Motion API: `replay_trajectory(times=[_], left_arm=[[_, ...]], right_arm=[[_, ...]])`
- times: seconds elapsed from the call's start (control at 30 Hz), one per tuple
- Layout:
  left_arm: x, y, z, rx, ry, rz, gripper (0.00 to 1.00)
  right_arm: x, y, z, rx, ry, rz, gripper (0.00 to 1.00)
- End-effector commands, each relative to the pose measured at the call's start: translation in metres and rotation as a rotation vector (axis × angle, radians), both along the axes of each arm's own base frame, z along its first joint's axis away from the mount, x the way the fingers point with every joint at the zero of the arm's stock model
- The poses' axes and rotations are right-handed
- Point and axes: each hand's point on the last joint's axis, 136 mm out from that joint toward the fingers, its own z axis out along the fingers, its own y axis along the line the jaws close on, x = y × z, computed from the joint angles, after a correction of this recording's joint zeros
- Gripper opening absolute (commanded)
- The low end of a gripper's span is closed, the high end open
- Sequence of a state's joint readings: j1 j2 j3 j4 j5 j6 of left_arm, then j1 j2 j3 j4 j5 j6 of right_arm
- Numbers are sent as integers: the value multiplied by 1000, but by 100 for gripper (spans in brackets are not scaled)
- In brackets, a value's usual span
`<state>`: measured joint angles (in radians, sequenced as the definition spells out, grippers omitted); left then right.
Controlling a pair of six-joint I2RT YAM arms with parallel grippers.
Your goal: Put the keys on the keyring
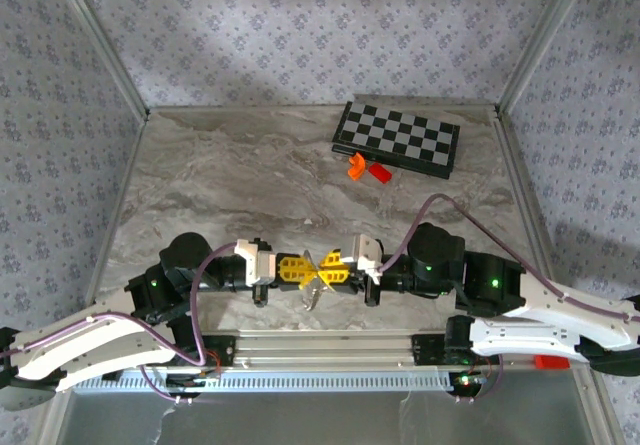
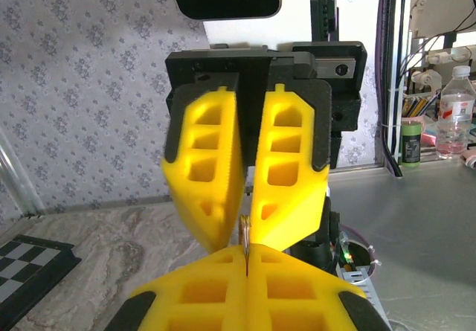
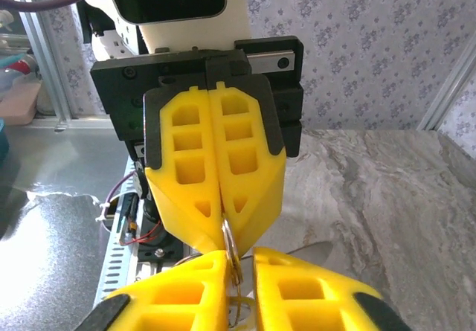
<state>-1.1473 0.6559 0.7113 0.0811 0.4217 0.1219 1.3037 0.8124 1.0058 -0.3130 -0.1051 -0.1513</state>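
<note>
Far right on table (image 1: 220, 185), chessboard (image 1: 398, 138), orange piece (image 1: 354, 168), red piece (image 1: 380, 173) beside it

No text, brand, number or sign can be read anywhere, and the label on the water bottle (image 2: 454, 111) in the left wrist view is too small to make out.
</note>
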Motion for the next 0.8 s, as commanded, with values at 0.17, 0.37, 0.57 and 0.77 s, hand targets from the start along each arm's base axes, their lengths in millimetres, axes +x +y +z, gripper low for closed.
replay_trajectory(times=[0.17, 0.37, 0.57, 0.77], left_arm=[[1, 4, 12, -34, -30, 19, 0], [15, 3, -10, 79, -26, 100, 15], [26, 7, -24, 180, -14, 166, 21], [30, 10, -30, 243, -27, 189, 21]], right_arm=[[6, -2, 1, -20, 1, -27, 0], [13, -3, -12, -138, 10, -65, 0], [17, -5, -24, -281, 19, -87, 0], [18, -3, -38, -404, 35, -74, 0]])
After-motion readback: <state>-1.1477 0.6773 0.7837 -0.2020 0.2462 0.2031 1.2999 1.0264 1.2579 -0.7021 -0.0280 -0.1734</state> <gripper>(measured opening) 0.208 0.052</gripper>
